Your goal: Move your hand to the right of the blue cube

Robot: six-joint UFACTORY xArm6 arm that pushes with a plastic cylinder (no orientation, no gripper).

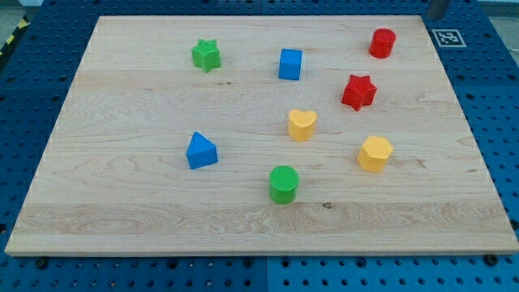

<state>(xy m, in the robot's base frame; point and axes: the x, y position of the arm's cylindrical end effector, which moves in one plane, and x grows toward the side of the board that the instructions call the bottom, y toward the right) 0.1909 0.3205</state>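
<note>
The blue cube (290,64) stands on the wooden board (122,178) near the view's top, a little right of centre. Only a short grey end of my rod shows, at the view's top right edge. My tip (437,16) is at the board's top right corner, far to the right of the blue cube and above it in the view. It touches no block. The red cylinder (383,43) lies between the tip and the blue cube.
A green star (207,55) is left of the blue cube. A red star (358,92), a yellow heart (302,125), a yellow hexagon (375,153), a green cylinder (284,184) and a blue triangular block (201,151) lie lower down. A marker tag (448,36) sits off the board's top right.
</note>
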